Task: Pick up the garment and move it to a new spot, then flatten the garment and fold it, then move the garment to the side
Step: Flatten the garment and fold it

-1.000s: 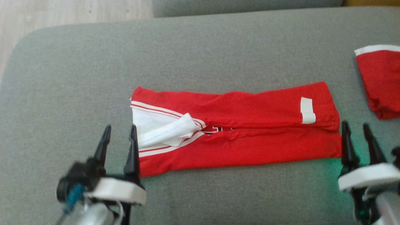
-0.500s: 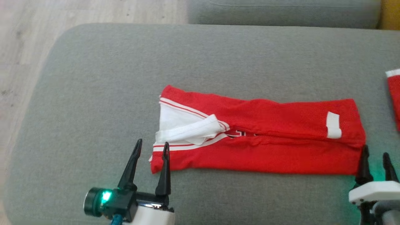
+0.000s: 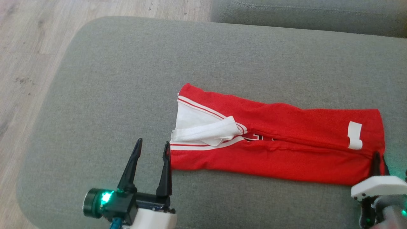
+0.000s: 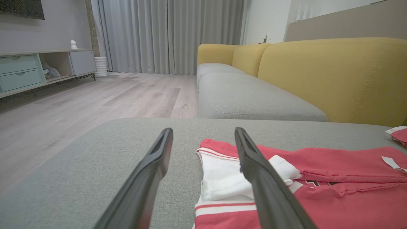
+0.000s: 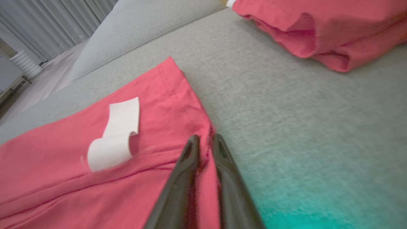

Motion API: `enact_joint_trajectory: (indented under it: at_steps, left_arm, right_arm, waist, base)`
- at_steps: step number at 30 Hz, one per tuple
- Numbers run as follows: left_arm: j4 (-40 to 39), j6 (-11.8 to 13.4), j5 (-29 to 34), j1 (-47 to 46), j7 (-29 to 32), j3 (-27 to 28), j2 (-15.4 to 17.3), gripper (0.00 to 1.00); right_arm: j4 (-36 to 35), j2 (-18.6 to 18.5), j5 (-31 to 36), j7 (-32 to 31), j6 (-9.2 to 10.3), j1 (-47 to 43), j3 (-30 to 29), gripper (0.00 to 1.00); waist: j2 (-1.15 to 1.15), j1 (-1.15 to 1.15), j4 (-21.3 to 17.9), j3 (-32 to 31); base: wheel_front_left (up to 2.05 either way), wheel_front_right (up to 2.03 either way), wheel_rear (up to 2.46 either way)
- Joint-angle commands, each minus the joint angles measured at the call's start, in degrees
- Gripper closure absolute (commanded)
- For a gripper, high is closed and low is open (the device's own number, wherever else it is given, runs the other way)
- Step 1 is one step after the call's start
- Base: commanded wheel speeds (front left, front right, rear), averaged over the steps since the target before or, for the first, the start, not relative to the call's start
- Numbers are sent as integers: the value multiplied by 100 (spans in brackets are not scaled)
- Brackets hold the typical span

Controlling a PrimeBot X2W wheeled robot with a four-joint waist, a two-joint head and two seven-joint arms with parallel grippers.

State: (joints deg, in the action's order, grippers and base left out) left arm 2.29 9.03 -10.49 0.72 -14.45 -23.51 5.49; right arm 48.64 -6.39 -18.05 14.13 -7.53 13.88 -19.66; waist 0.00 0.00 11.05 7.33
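The garment (image 3: pixel 286 152) is a red shirt with white trim, folded into a long strip across the grey cushion (image 3: pixel 127 63). Its white collar end (image 3: pixel 203 127) points left and a white label (image 3: pixel 354 135) lies near its right end. My left gripper (image 3: pixel 152 147) stands open beside the garment's near left corner, the right finger at the fabric's edge. In the left wrist view the left gripper (image 4: pixel 203 129) frames the collar end of the garment (image 4: pixel 334 178). My right gripper (image 3: pixel 378 156) is at the near right corner. In the right wrist view the right gripper (image 5: pixel 205 137) is closing on the garment's hem (image 5: pixel 63 159), just right of the label (image 5: pixel 114 133).
A second red piece of clothing (image 5: pixel 318 25) lies further right on the cushion, also seen as a red corner (image 4: pixel 399 133). A grey sofa seat (image 3: pixel 302 12) with a yellow back (image 4: pixel 318 70) stands behind. Wooden floor (image 3: pixel 25 63) lies past the cushion's rounded left edge.
The head camera has swung left, shifting the whole picture. My right gripper has moved onto the garment's right corner and is closing from wide open. The left gripper stays open by the left corner.
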Motion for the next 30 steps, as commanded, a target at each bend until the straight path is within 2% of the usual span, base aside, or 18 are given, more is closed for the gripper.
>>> enact_joint_trajectory:
  at_steps: [1, 6, 15, 17, 19, 22, 26, 30]
  left_arm:
    - [-182, -19, 81, -10, -54, 254, -76, 0]
    - [-177, -132, 177, 96, -54, 435, -155, 0]
    - [-196, -255, 276, 146, -54, 600, -223, 0]
    - [-194, -271, 286, 147, -54, 638, -231, 0]
    - [-182, -294, 298, 148, -54, 664, -237, 0]
    - [-158, -327, 310, 148, -54, 689, -245, 0]
    - [-131, -366, 317, 124, -54, 680, -252, 0]
    - [-86, -424, 312, 49, -54, 644, -256, 0]
  right_arm:
    - [-6, -22, 37, -4, 4, 122, 199, 100]
    - [-274, -140, -113, 68, 4, 111, 355, 100]
    - [-1080, -890, -322, 38, 4, 33, -47, 100]
    - [-1343, -936, -485, -72, 4, 108, -79, 100]
    - [-1755, -864, -643, -262, 4, 163, 53, 100]
    - [-2577, -557, -756, -548, 4, 121, 404, 100]
    - [-3698, -24, -665, -919, 4, -90, 1063, 100]
    - [-4337, 250, -561, -1241, 4, -169, 1834, 100]
  waist:
    - [0, 0, 0, 1]
    - [0, 0, -115, -66]
    - [0, 0, -431, -97]
    - [0, 0, -491, -104]
    - [0, 0, -530, -117]
    - [0, 0, -551, -134]
    - [0, 0, -497, -136]
    - [0, 0, -317, -97]
  base:
    - [0, 0, 0]
    - [0, 0, 0]
    - [0, 0, 0]
    - [0, 0, 0]
    - [0, 0, 0]
    - [0, 0, 0]
    - [0, 0, 0]
    - [0, 0, 0]
